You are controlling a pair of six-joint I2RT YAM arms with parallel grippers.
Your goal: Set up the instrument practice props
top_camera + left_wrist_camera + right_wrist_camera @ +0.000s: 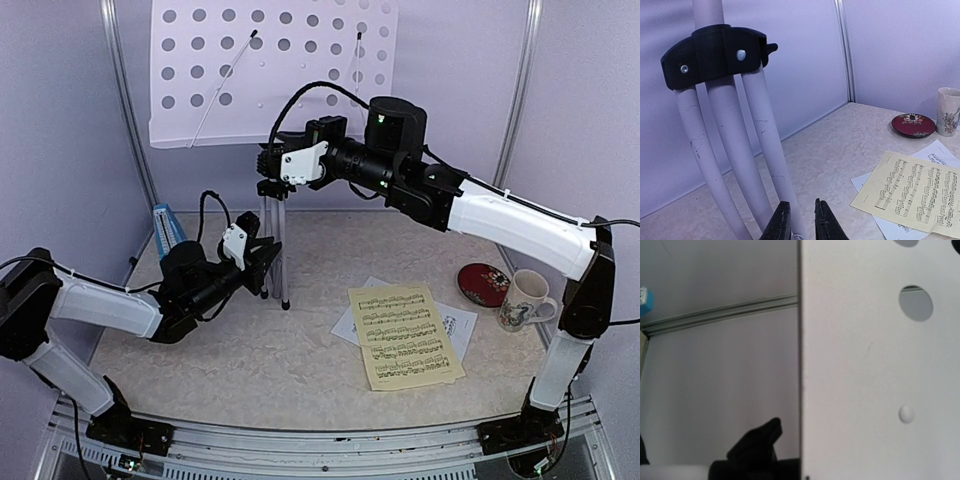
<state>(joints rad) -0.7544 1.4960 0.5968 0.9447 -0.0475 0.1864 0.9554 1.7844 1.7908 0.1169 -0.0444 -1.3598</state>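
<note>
The silver tripod music stand (274,245) stands at the back centre, its white perforated desk (270,70) up against the back wall. My left gripper (266,262) is low at the tripod. In the left wrist view its jaws (801,226) are narrowly open round one leg (765,135). My right gripper (274,160) is at the top of the pole, just under the desk. The desk (875,360) fills the right half of the right wrist view and hides one finger. The yellow sheet (405,335) lies on the white sheet (462,330) on the table. The blue metronome (168,228) stands at the back left.
A dark red disc (482,284) and a white patterned mug (525,298) sit at the right, beside the right arm's upright link. Both show in the left wrist view, the disc (913,124) left of the mug (948,111). Walls close the back and sides.
</note>
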